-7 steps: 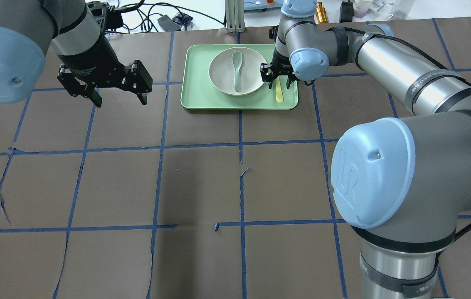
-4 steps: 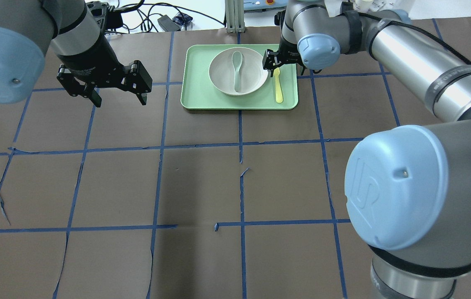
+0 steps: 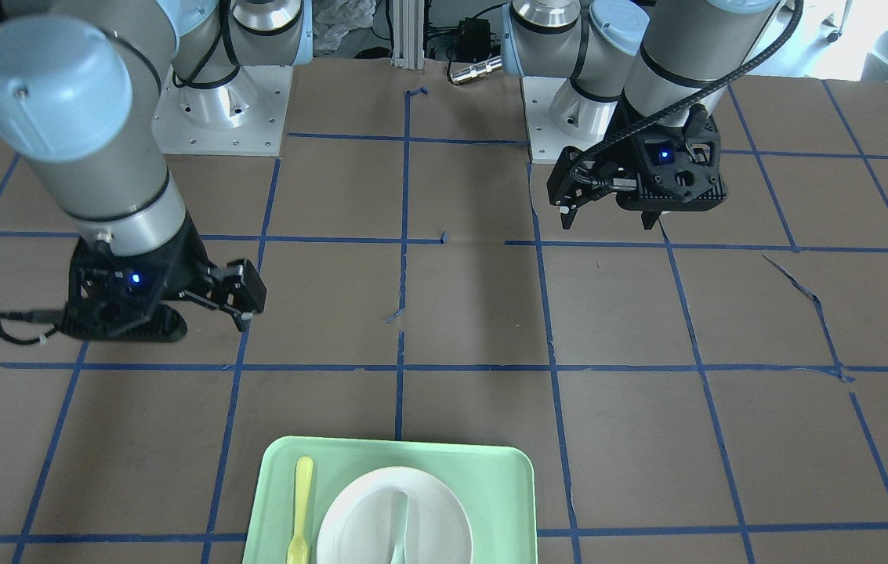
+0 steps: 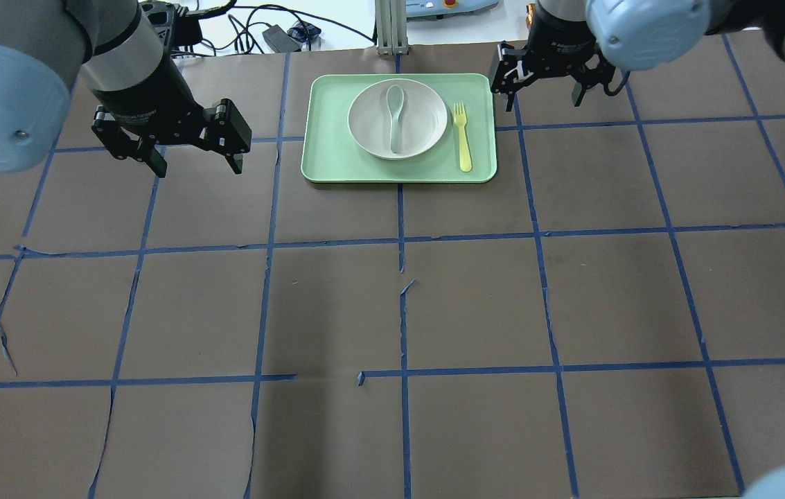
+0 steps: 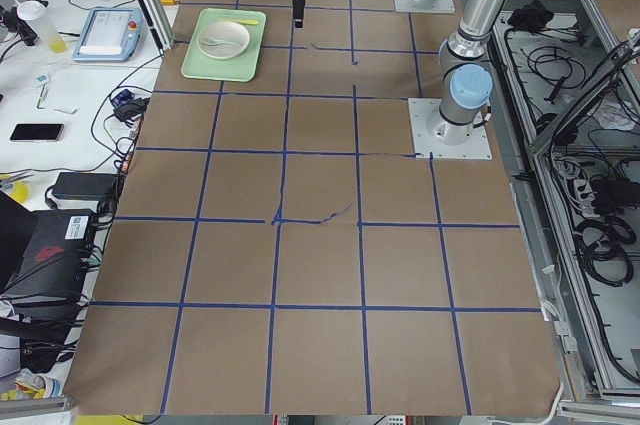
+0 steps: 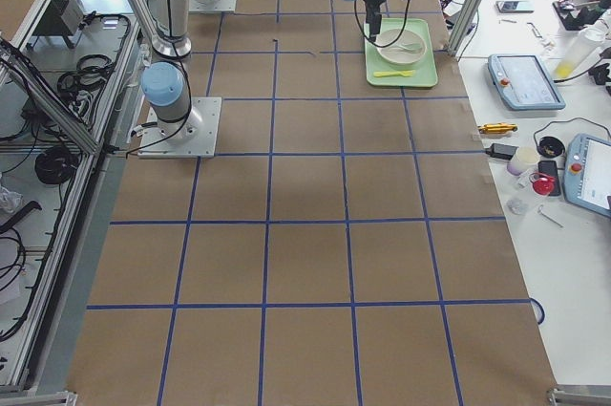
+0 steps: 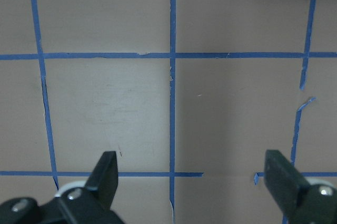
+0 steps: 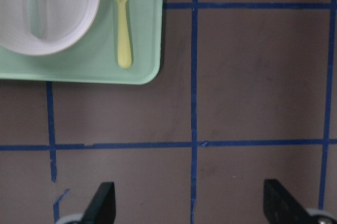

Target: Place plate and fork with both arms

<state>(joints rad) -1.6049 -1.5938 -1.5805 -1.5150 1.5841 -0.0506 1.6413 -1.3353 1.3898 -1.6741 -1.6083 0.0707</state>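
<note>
item 1, tray (image 4: 326, 149): pale green, rectangular, at the far middle of the table (image 4: 392, 312), a brown top gridded with blue tape.
item 2, plate (image 4: 427, 125): round, off-white, lying in the tray. a grey-green spoon (image 4: 395, 121) lies in it, bowl end away from the robot.
item 3, fork (image 4: 462, 138): pale yellow, flat on the tray just beside the plate on the robot's right, not touching it, tines away from the robot.
item 4, left gripper (image 4: 198, 168): fingers spread wide, nothing held, above bare table well left of the tray.
item 5, right gripper (image 4: 543, 102): fingers spread wide, nothing held, above the table just off the tray's near right corner.
views: only the overhead shows the tray whole together with both grippers. the front-facing view cuts plate and fork at its lower edge. the right wrist view takes in the fork and part of the plate. the left wrist view catches only a sliver of the tray's edge. the side views add cluttered benches beyond the table.
</note>
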